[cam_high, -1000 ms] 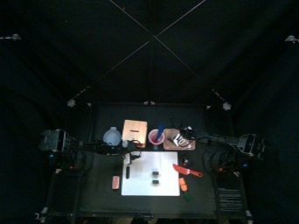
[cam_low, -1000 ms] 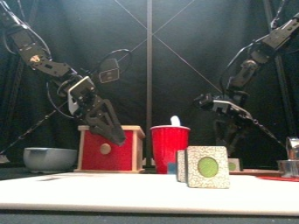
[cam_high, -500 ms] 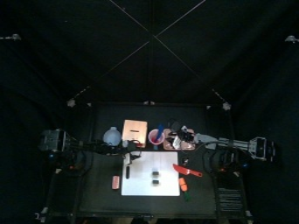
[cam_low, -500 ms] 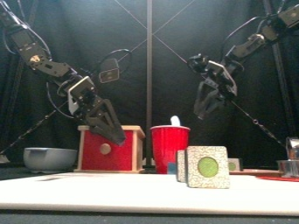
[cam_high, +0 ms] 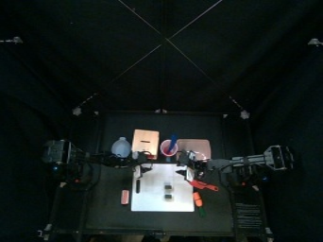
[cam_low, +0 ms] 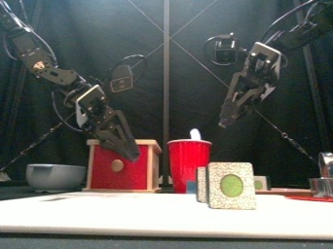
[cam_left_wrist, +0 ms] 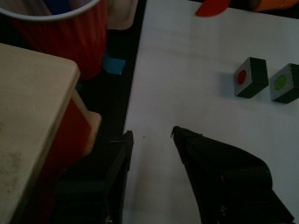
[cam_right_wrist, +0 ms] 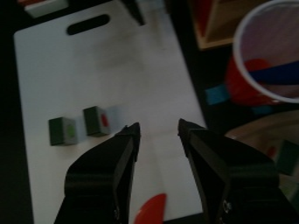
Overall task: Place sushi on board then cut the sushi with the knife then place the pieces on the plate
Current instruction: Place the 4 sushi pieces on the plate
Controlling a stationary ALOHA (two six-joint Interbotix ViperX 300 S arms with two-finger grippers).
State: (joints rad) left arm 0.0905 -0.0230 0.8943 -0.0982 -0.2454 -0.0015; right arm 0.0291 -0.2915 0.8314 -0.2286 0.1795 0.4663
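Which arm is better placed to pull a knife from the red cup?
Right, likely. The right gripper hangs open above and beside the red cup, its wrist view seeing the knives inside. The left gripper, also open, sits low by the wooden box.

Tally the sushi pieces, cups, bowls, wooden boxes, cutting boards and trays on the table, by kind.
Sushi pieces: 5
Red cup: 1
Blue-grey bowl: 1
Wooden box: 1
White cutting board: 1
Pink tray: 1
Total: 10
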